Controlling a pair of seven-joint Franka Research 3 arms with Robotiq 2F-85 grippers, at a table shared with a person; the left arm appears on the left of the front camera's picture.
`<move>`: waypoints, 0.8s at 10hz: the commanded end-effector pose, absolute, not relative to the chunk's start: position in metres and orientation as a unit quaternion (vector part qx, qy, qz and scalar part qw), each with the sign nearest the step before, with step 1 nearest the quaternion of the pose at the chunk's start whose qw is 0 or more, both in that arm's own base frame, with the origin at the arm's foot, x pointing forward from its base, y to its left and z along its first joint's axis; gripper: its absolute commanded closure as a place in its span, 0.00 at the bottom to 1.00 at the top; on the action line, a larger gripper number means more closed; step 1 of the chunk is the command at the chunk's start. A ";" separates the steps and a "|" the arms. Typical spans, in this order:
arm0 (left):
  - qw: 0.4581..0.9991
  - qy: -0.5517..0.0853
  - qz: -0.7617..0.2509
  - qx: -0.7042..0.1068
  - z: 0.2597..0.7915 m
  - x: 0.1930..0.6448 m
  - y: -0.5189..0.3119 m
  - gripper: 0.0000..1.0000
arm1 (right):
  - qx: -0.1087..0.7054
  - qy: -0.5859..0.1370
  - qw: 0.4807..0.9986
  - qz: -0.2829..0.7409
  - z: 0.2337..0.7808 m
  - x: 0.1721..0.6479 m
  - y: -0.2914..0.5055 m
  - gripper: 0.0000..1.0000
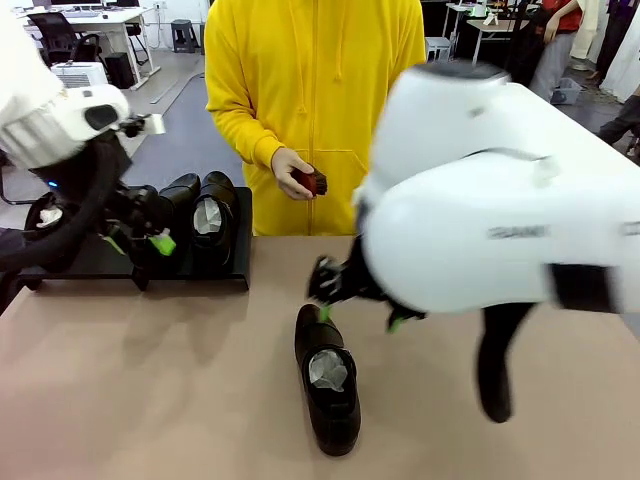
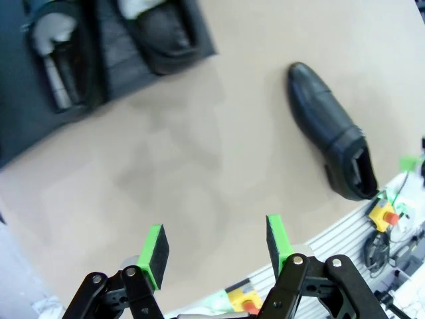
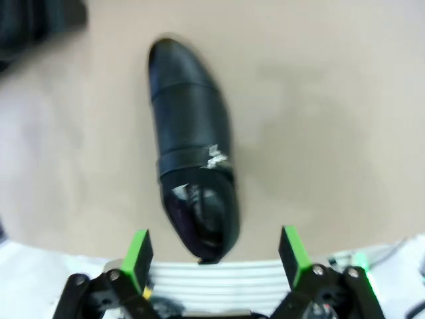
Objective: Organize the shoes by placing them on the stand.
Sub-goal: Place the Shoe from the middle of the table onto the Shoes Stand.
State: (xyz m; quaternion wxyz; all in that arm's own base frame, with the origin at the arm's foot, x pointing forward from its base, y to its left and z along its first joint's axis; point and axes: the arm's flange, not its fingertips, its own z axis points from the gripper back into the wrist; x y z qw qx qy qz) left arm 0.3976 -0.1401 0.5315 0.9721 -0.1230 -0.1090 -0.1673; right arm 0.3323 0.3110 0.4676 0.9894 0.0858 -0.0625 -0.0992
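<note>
- In the front view, a black stand (image 1: 100,262) sits at the left middle of the frame, on the far side of a tan bench (image 1: 150,400).
- Two shoes stand side by side on its right part, one (image 1: 213,222) stuffed with white paper, the other (image 1: 177,195) just left of it and partly behind the arm.
- The left tool (image 1: 145,235) hangs at the stand's front edge, just before those shoes; in its wrist view (image 2: 216,246) the green pads stand wide apart with nothing between them.
- A loose shoe (image 1: 328,385) lies on the bench at lower centre of the front view, well apart from the stand, white paper in its opening.
- The right tool (image 1: 362,305) is moving well above the far end of that shoe; in its wrist view (image 3: 212,256) the pads are spread wide and empty, with the shoe (image 3: 191,143) lying lengthwise ahead, between the pads' lines.
- A person in a yellow hoodie stands at the far side, one hand (image 1: 292,170) holding a small reddish-brown object (image 1: 312,182).
- Judged from this, the step in hand is picking up the loose shoe. Doing it well likely means straddling the shoe across its narrow width near the opening, descending squarely, and closing on the firm sides, since glossy leather may slip.
</note>
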 end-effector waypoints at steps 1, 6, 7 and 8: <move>0.973 -0.102 -0.125 -0.167 0.517 0.362 -0.192 0.23 | 0.074 -0.092 0.975 -0.189 0.476 0.325 0.250 0.00; 0.986 -0.032 -0.062 -0.150 0.477 0.345 -0.266 0.23 | 0.067 -0.048 0.884 -0.460 0.442 0.336 0.136 0.00; 0.985 -0.018 -0.067 -0.156 0.480 0.330 -0.269 0.23 | 0.070 -0.026 0.877 -0.475 0.433 0.334 0.130 0.00; 0.985 -0.018 -0.067 -0.156 0.480 0.330 -0.269 0.23 | 0.049 -0.060 0.905 -0.419 0.444 0.341 0.130 0.00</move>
